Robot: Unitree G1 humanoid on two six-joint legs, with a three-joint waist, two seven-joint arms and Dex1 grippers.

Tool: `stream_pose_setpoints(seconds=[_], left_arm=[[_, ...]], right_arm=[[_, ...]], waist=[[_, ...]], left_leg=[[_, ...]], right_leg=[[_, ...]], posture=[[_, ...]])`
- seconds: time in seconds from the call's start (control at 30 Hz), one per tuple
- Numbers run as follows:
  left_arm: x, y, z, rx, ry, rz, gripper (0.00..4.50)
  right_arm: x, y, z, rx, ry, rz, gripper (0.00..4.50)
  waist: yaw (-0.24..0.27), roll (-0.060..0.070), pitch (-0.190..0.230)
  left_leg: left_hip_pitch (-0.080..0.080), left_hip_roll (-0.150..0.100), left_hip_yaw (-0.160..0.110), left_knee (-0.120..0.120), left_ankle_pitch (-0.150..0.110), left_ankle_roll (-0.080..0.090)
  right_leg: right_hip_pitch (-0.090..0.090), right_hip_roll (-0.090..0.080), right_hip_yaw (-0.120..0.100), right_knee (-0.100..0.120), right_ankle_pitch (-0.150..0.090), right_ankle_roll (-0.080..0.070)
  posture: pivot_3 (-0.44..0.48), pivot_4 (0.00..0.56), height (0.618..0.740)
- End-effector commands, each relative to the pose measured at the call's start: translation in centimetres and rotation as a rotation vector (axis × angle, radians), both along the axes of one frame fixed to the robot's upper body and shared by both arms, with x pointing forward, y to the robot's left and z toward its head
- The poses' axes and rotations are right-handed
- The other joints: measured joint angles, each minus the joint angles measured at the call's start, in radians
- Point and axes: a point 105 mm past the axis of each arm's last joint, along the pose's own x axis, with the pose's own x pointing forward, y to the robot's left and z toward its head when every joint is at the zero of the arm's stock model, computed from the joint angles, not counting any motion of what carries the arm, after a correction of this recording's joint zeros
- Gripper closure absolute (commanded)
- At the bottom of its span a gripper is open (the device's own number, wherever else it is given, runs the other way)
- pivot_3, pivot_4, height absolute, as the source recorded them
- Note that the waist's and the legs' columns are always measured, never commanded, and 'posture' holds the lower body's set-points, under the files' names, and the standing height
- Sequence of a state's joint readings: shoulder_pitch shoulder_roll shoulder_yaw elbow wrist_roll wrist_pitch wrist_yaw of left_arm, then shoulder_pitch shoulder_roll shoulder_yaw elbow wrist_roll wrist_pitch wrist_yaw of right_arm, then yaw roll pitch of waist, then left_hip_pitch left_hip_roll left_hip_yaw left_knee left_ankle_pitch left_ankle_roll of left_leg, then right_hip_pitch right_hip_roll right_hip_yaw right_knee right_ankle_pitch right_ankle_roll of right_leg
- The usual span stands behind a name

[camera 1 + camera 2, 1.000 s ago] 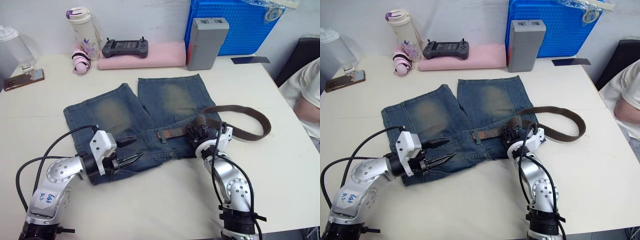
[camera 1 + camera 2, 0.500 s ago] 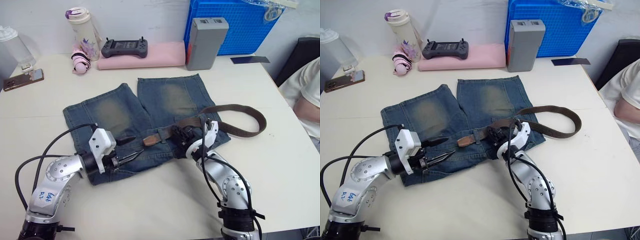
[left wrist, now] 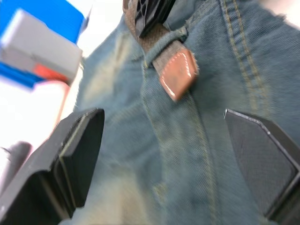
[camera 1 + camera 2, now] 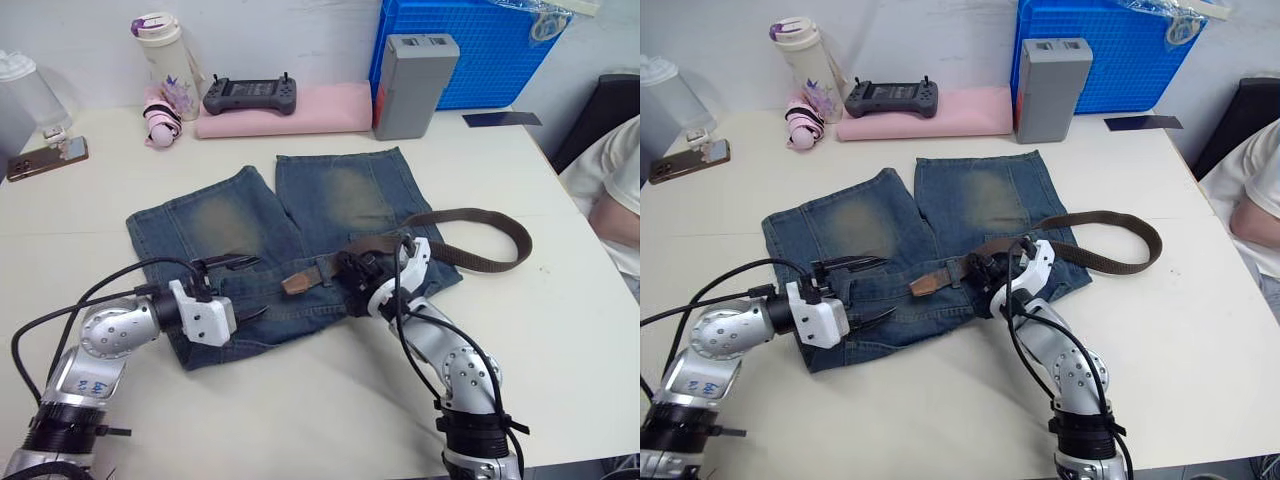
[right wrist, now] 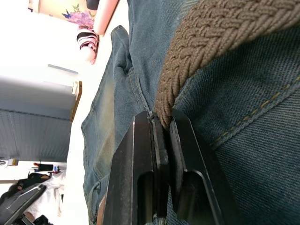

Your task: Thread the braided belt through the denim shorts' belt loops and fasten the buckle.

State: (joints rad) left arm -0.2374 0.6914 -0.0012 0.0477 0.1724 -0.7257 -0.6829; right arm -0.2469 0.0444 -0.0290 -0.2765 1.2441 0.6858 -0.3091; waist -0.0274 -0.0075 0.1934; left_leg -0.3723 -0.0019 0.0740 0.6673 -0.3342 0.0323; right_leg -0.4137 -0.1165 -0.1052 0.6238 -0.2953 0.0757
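Observation:
The faded denim shorts [image 4: 300, 225] lie flat mid-table, waistband towards me. The braided belt [image 4: 480, 215] runs along the waistband, curves out in a loop on the right, and ends in a tan tip [image 4: 293, 284] that sticks out leftward past a belt loop [image 3: 161, 40]. My right gripper [image 4: 352, 272] is shut on the belt just right of that loop, the strap pinched between its fingers [image 5: 140, 154]. My left gripper [image 4: 238, 288] stands wide open over the waistband left of the tip, its fingers [image 3: 77, 150] on either side of it, not touching. The buckle is hidden.
Along the back stand a pink folded cloth [image 4: 285, 110] with a game controller [image 4: 250, 95] on it, a grey box [image 4: 413, 85], a blue crate [image 4: 470, 50], a bottle [image 4: 165, 60] and a phone [image 4: 45, 158]. A person [image 4: 615, 190] sits at the right edge.
My right gripper has drawn the belt leftward, so the tan tip now pokes out past the loop. My left gripper has turned over and spread wider near the tip.

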Motion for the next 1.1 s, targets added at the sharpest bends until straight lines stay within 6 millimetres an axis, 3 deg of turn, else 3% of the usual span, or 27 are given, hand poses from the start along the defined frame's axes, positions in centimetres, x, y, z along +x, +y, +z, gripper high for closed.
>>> stream_pose_setpoints(seconds=[0.03, 0.2, 0.3, 0.53, 0.8, 0.9, 1.0, 1.1], left_arm=[[0.1, -1.3, -0.1, 0.016, -0.085, -0.062, 0.03], [0.3, -1.7, -0.8, 0.055, -0.108, -0.097, 0.03], [0.5, -1.7, -0.8, 0.061, -0.107, -0.102, 0.84], [0.8, -2.1, -1.3, 0.108, -0.109, -0.109, 3.55], [0.8, -2.2, -1.6, 0.133, -0.119, -0.109, 3.55], [0.9, -2.1, -1.4, 0.131, -0.132, -0.098, 3.59], [0.9, -2.1, -0.8, 0.115, -0.143, -0.087, 3.59], [1.0, -2.0, -0.6, 0.098, -0.135, -0.076, 3.59]], right_arm=[[-0.4, 0.4, 1.3, 0.022, -0.054, 0.017, 4.5], [-0.5, 0.1, 1.3, 0.018, -0.054, 0.006, 4.5], [-0.5, 0.1, 1.3, 0.019, -0.053, 0.002, 4.5], [-0.6, 0.0, 1.3, 0.015, -0.053, -0.001, 4.5], [-0.6, -0.1, 1.2, 0.002, -0.058, 0.005, 4.5], [-0.9, -0.9, 1.9, -0.015, -0.099, 0.009, 3.41], [-1.6, -2.4, 3.3, -0.079, -0.18, 0.019, 2.03], [-3.6, -3.7, 4.7, -0.28, -0.327, 0.093, 0.73]], waist=[[-0.003, 0.0, 0.0], [-0.003, 0.0, 0.0], [-0.001, 0.0, 0.0], [-0.001, 0.0, 0.0], [-0.001, 0.0, 0.0], [-0.001, 0.0, 0.0], [0.0, 0.0, 0.0], [0.004, 0.0, 0.0]], left_leg=[[0.0, 0.0, 0.0, 0.0, 0.0, 0.0], [0.0, 0.0, 0.001, 0.0, 0.0, 0.0], [0.0, 0.0, 0.001, 0.0, 0.0, 0.0], [0.0, 0.0, 0.001, 0.0, 0.0, 0.0], [0.0, 0.0, 0.001, 0.0, 0.0, 0.0], [0.0, 0.0, 0.001, 0.0, 0.0, 0.0], [0.0, 0.0, 0.001, 0.0, 0.0, 0.0], [0.0, 0.0, 0.001, 0.001, 0.0, 0.001]], right_leg=[[0.0, 0.0, 0.0, 0.0, 0.0, 0.0], [0.0, 0.0, -0.001, 0.0, 0.0, 0.0], [0.0, 0.0, -0.001, 0.0, 0.0, 0.0], [0.0, 0.0, -0.001, 0.0, 0.0, 0.0], [0.0, 0.0, -0.001, 0.001, 0.0, 0.0], [0.0, 0.0, -0.001, 0.001, 0.0, 0.0], [0.0, 0.0, -0.001, 0.001, 0.0, 0.0], [0.0, 0.0, -0.002, 0.0, 0.0, 0.0]], posture=[[0.0, 0.15, 0.724], [0.0, 0.15, 0.724], [0.0, 0.15, 0.724], [0.0, 0.15, 0.724], [0.0, 0.15, 0.724], [0.0, 0.15, 0.724], [0.0, 0.15, 0.724], [0.0, 0.15, 0.724]])
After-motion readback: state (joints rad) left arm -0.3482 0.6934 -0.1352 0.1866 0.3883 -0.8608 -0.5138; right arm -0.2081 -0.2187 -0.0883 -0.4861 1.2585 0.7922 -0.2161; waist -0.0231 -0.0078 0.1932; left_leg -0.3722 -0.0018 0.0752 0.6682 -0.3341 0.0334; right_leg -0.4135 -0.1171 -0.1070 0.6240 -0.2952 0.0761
